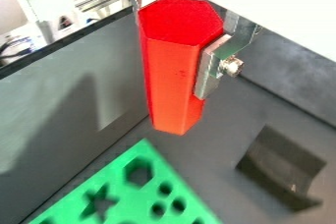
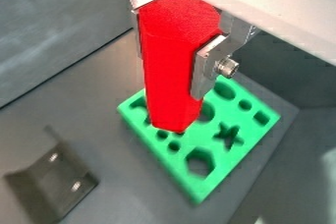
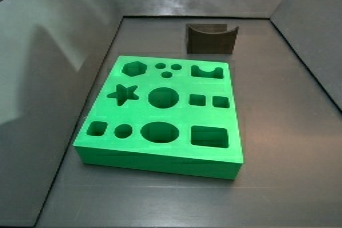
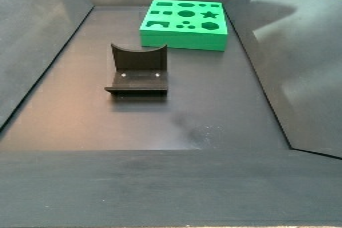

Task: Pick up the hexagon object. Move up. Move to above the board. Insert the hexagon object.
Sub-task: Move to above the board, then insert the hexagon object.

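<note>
The hexagon object (image 1: 171, 71), a tall bright red prism, hangs upright in my gripper (image 1: 178, 61), which is shut on it, one silver finger (image 1: 213, 66) on each of two opposite faces. It also shows held in a wrist view (image 2: 168, 71) by the gripper (image 2: 178, 56). It is well above the floor. The green board (image 2: 136, 115) with shaped holes lies below and beyond its lower end (image 1: 129, 195). The board lies flat in both side views (image 3: 181, 117) (image 4: 187, 34). Neither side view shows the gripper or the hexagon object.
The fixture, a dark L-shaped bracket, stands on the dark floor apart from the board (image 3: 211, 38) (image 4: 138, 69) and shows in both wrist views (image 1: 282, 164) (image 2: 53, 174). Dark sloping walls enclose the floor.
</note>
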Robot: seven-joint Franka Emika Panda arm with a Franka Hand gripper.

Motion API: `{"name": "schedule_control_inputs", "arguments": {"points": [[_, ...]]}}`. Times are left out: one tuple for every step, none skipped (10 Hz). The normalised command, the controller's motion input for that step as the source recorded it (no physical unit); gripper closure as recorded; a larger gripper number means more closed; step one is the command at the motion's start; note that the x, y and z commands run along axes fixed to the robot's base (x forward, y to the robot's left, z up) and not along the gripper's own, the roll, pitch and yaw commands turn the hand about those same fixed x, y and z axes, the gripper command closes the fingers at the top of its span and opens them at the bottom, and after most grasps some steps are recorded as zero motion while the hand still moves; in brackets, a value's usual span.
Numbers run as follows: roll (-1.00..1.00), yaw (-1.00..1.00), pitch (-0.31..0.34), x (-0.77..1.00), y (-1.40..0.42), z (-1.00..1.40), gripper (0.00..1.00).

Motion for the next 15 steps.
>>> {"name": "schedule_control_inputs", "arguments": {"points": [[0.00, 0.00, 0.127, 0.18, -1.00, 0.12, 1.00], [0.00, 0.01, 0.130, 0.19, -1.00, 0.12, 1.00], [0.02, 0.01, 0.131, 0.21, -1.00, 0.12, 1.00], [0.02, 0.01, 0.129, 0.18, -0.71, 0.09, 1.00], [0.02, 0.01, 0.118, 0.14, -0.47, 0.07, 1.00], [0.03, 0.01, 0.102, 0.10, -0.28, 0.05, 1.00], [0.00, 0.00, 0.000, 0.00, 0.00, 0.00, 1.00], [-0.03, 0.00, 0.000, 0.00, 0.00, -0.04, 1.00], [-0.05, 0.00, -0.009, 0.00, 0.09, -0.19, 1.00], [-0.05, 0.00, -0.017, 0.00, 0.14, -0.29, 1.00], [0.00, 0.00, -0.011, 0.00, 0.18, -0.40, 1.00], [0.00, -0.03, -0.001, 0.00, 0.19, -0.43, 1.00], [0.00, -0.05, 0.000, 0.00, 0.22, -0.45, 1.00], [0.00, -0.05, -0.001, 0.00, 0.27, -0.47, 1.00], [0.00, -0.03, 0.000, 0.03, 0.28, -0.46, 1.00]]}}
